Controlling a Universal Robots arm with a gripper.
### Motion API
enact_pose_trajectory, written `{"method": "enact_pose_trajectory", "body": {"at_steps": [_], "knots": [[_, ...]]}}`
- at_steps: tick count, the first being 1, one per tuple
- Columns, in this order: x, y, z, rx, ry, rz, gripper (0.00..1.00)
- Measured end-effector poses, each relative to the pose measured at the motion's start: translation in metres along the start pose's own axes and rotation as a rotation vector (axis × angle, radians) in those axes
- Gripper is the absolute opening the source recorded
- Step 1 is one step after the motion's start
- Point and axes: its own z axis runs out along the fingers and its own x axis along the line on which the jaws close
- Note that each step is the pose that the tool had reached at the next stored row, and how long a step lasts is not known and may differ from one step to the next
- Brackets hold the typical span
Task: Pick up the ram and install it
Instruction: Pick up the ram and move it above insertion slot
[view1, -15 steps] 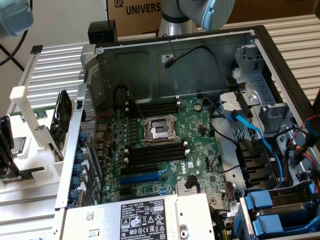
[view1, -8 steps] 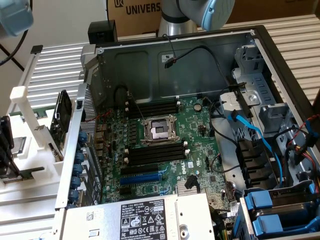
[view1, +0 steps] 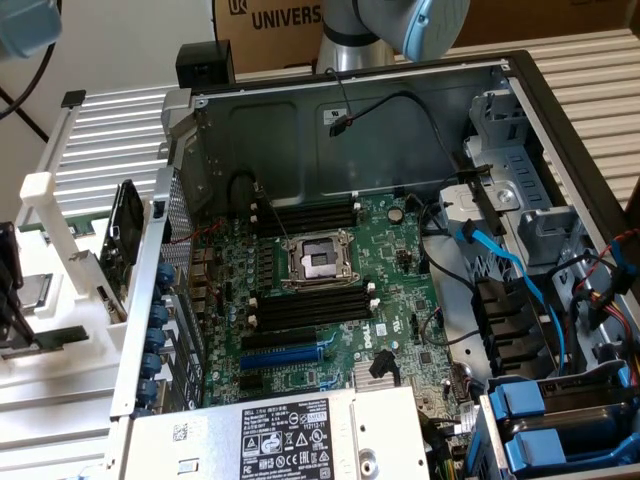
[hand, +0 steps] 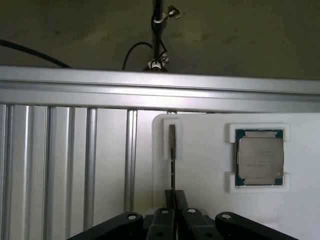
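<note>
**Gripper clamped on the ram in its holder**

The gripper (hand: 174, 200) pinches the ram (hand: 172, 150), which stands edge-on in a narrow slot of the white tray (hand: 200, 210), near a silver processor (hand: 260, 157). Lifting it cleanly likely calls for a straight pull along the slot, no twisting, and a firm, centred grip.

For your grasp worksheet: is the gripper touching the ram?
Touching. Wrist view: the gripper pinches the edge-on ram with no gap.
</note>
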Motion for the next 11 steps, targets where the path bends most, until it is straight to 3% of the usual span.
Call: {"method": "enact_pose_trajectory", "body": {"at_steps": [11], "knots": [[-0.001,0.0010,-0.0280,0.0000,0.0000,0.001,0.12]]}}
